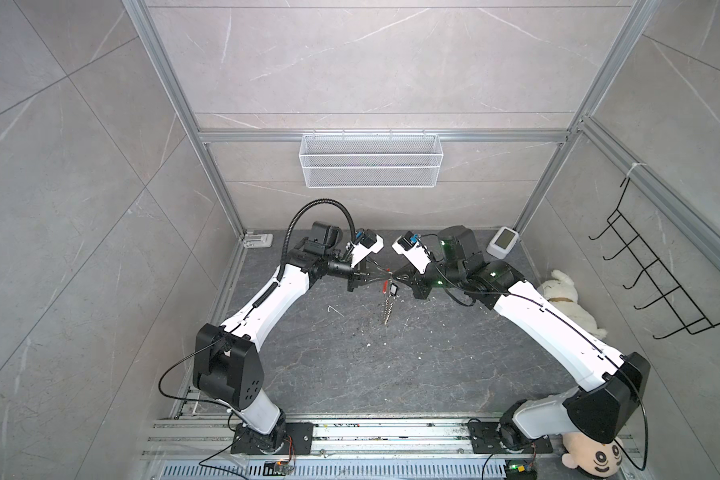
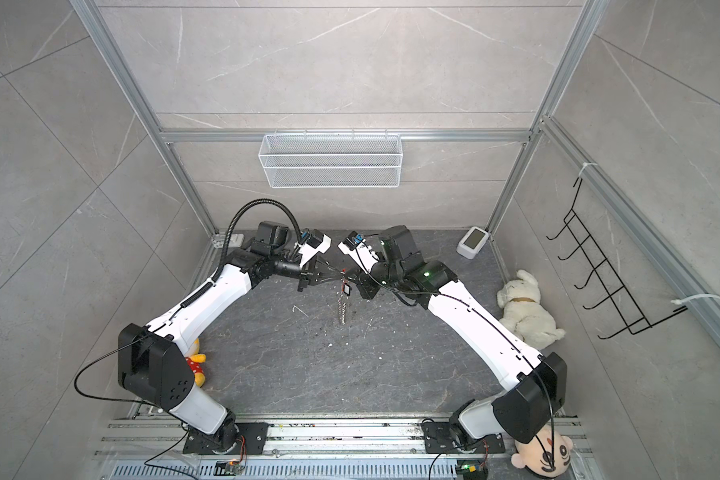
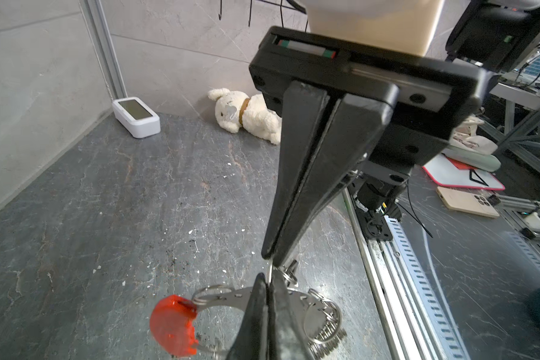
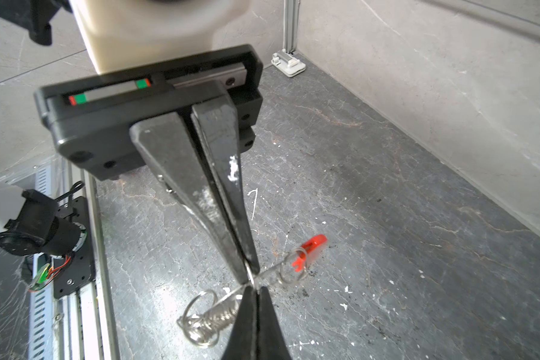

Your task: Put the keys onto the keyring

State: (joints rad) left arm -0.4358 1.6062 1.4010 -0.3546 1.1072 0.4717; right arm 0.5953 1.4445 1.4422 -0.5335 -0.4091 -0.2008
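Both arms were bent at the elbow, reaching inward over the surface's middle. Left gripper (image 1: 378, 278) and right gripper (image 1: 398, 276) sat tip-to-tip, each clamped on the keyring (image 1: 387, 305) dangling between them.

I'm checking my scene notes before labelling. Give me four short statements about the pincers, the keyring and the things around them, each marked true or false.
1. The left pincer and right pincer are both shut on the thin wire keyring with the red plastic bar. True.
2. The keyring lies flat on the dark stone tabletop. False: it hangs between the pincers.
3. A white plush dog lies on the right of the tabletop. True.
4. The small white screen device stands in the far left corner. False: far right corner.
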